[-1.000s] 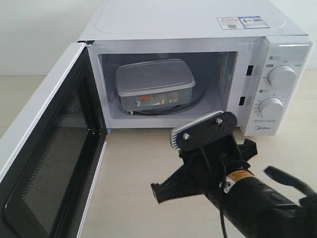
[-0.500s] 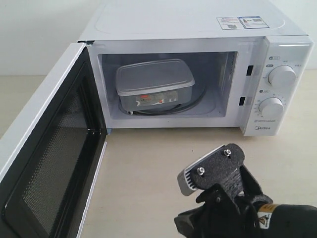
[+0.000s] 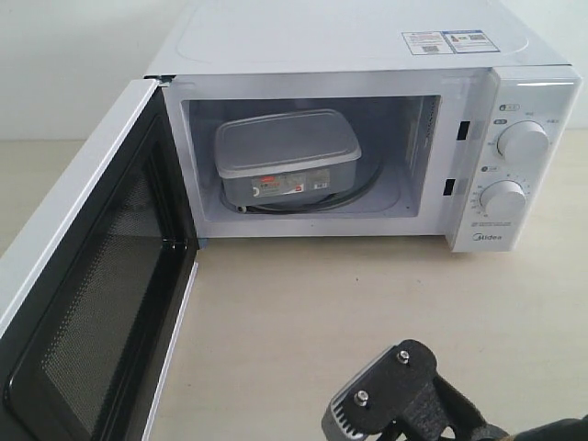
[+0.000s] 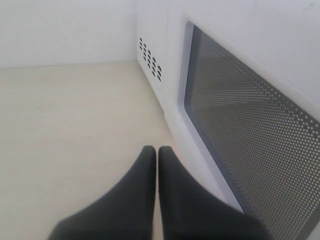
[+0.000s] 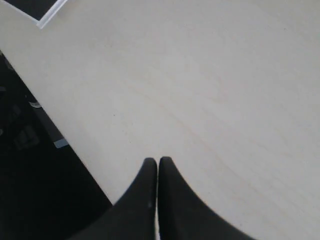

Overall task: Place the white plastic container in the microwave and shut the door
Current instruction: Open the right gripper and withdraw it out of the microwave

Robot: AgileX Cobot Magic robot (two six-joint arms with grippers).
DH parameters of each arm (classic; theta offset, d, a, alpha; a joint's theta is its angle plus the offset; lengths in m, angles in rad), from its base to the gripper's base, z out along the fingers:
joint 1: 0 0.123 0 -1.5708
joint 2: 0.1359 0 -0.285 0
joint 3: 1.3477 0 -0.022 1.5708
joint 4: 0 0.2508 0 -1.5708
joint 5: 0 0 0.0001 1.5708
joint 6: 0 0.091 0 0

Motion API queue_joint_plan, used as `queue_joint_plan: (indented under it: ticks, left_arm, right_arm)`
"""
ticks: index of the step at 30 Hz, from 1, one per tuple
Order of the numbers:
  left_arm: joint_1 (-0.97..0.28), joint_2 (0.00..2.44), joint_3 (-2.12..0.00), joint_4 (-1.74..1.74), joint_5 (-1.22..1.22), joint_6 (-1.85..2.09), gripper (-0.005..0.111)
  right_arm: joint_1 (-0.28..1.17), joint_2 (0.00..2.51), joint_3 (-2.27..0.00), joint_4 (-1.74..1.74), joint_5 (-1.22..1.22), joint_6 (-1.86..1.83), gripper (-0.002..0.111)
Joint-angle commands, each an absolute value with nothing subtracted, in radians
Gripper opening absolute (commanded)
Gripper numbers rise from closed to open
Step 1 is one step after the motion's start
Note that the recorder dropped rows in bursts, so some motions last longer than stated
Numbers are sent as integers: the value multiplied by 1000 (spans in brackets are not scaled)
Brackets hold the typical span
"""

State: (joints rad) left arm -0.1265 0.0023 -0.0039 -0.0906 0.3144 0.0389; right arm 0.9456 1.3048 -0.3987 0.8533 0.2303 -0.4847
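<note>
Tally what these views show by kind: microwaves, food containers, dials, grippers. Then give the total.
microwave: 1
white plastic container: 1
dials (upper dial, lower dial): 2
grippers (left gripper, right gripper): 2
Total: 6

Laboratory-style test bench: a countertop microwave (image 3: 367,55) is sitting at 12 o'clock on a pale wood-grain worktop (image 3: 303,303), with a plain white wall (image 3: 73,64) running behind it.
</note>
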Motion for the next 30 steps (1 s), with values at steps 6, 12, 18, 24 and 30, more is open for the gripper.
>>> queue_joint_plan:
  ticks: [6,12,18,24,30]
  left_arm:
    - [-123,0,0,-89,313,30,4]
    - [-123,0,0,-89,313,30,4]
    - [-123,0,0,-89,313,30,4]
    - [-123,0,0,-89,313,30,4]
    - [-123,0,0,-89,313,30,4]
  right_arm:
    - [948,1299,-396,848,206,-489,0]
    - [948,1297,-396,850,206,-489,0]
    - [948,1080,-396,756,124,-586,0]
    - [837,791,-396,756,38,-579,0]
    - [642,504,-396,757,110,-521,0]
